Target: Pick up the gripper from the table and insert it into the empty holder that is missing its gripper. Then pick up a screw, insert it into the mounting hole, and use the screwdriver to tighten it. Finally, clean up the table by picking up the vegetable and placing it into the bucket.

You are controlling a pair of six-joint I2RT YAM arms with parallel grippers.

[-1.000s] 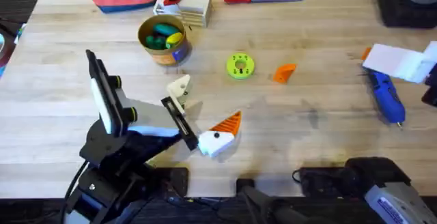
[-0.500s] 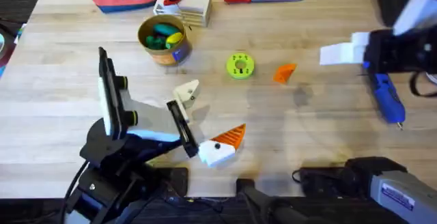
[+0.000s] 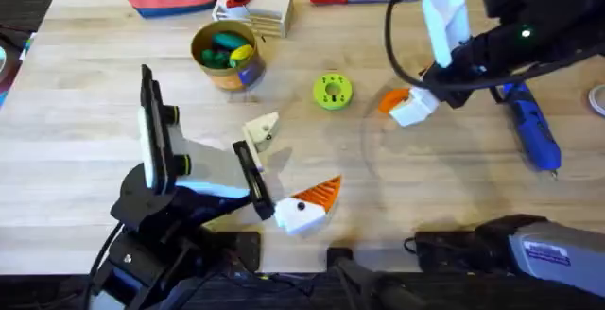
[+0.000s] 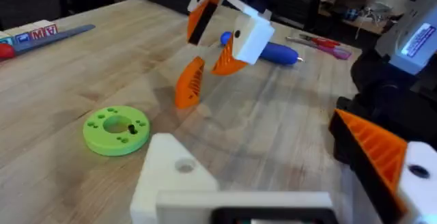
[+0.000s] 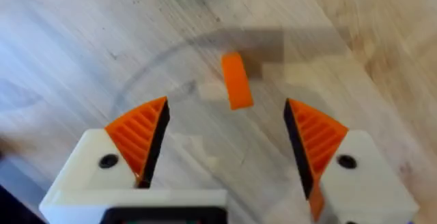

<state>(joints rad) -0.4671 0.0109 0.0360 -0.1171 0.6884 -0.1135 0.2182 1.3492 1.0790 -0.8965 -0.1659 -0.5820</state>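
**Step one: right arm poised over the loose pad**

On the pale wooden table [image 3: 454, 206], the right gripper [image 5: 225, 138] hangs wide open and empty above the small orange ribbed plastic wedge [image 5: 236, 80], which lies just beside the lime-green round disc [image 3: 332, 92]. Judged next: descend, straddle the wedge, close. Left gripper [image 3: 284, 173], likewise open and empty, presents its bare white angular plastic holder [image 3: 260, 128].
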